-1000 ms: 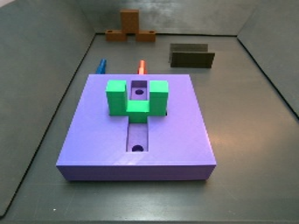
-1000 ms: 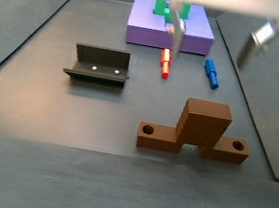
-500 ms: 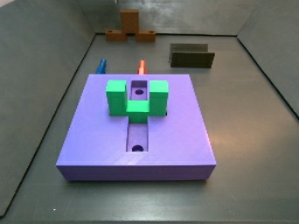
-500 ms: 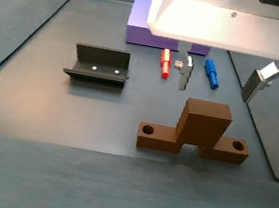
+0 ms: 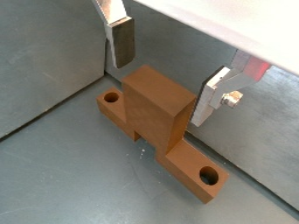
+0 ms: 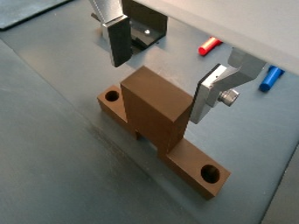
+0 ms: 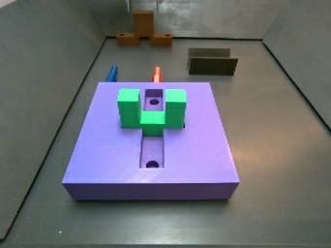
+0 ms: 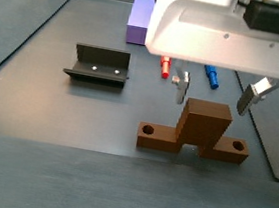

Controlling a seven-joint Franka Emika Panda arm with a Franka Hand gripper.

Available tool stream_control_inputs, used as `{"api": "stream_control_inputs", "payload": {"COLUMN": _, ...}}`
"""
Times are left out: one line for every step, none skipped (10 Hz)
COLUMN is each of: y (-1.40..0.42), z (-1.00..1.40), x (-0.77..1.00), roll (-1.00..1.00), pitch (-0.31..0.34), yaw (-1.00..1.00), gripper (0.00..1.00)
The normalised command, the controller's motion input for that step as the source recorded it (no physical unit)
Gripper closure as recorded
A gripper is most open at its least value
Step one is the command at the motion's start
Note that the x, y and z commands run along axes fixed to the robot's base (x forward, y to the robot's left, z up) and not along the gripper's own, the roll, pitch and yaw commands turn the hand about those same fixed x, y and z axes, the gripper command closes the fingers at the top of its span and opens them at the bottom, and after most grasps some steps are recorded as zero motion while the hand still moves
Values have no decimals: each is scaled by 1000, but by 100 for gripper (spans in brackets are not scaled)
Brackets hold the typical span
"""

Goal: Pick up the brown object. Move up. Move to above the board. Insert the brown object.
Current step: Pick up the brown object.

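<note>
the gripper [image 8: 214,90] hangs with jaws spread wide, one finger either side of and above the brown object [image 8: 197,133], which stands ungripped on the floor, well apart from the board [image 7: 155,146].

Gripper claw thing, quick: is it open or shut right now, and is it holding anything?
Gripper: open, holding nothing; its fingers hang either side of the brown object without touching it.
</note>
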Motion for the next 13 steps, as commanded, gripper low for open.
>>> {"api": "stream_control_inputs", "payload": {"y": 46, "z": -269, "x": 0, "roll": -66, "pitch": -99, "yaw": -26, "gripper": 0}}
{"api": "stream_control_inputs", "payload": {"y": 37, "z": -269, "x": 0, "roll": -63, "pitch": -101, "yaw": -34, "gripper": 0}}
{"api": "stream_control_inputs", "payload": {"y": 43, "z": -286, "x": 0, "roll": -57, "pitch": -100, "yaw": -31, "gripper": 0}}
{"api": "stream_control_inputs", "payload": {"y": 54, "z": -297, "x": 0, "roll": -51, "pitch": -94, "yaw": -20, "gripper": 0}}
{"api": "stream_control_inputs", "payload": {"y": 51, "z": -303, "x": 0, "roll": -50, "pitch": -99, "yaw": -20, "gripper": 0}}
{"api": "stream_control_inputs", "payload": {"y": 46, "z": -300, "x": 0, "roll": -51, "pitch": -117, "yaw": -37, "gripper": 0}}
{"api": "stream_control_inputs", "payload": {"y": 40, "z": -286, "x": 0, "roll": -59, "pitch": -107, "yaw": -34, "gripper": 0}}
{"api": "stream_control_inputs", "payload": {"y": 0, "z": -226, "x": 0, "roll": -61, "pitch": -81, "yaw": -23, "gripper": 0}}
{"api": "stream_control_inputs", "payload": {"y": 0, "z": -200, "x": 0, "roll": -51, "pitch": -64, "yaw": -17, "gripper": 0}}
{"api": "stream_control_inputs", "payload": {"y": 0, "z": -191, "x": 0, "roll": -40, "pitch": -70, "yaw": -17, "gripper": 0}}
{"api": "stream_control_inputs", "payload": {"y": 0, "z": 0, "x": 0, "roll": 0, "pitch": 0, "yaw": 0, "gripper": 0}}
{"api": "stream_control_inputs", "payload": {"y": 0, "z": 0, "x": 0, "roll": 0, "pitch": 0, "yaw": 0, "gripper": 100}}
{"api": "stream_control_inputs", "payload": {"y": 0, "z": 0, "x": 0, "roll": 0, "pitch": 0, "yaw": 0, "gripper": 100}}
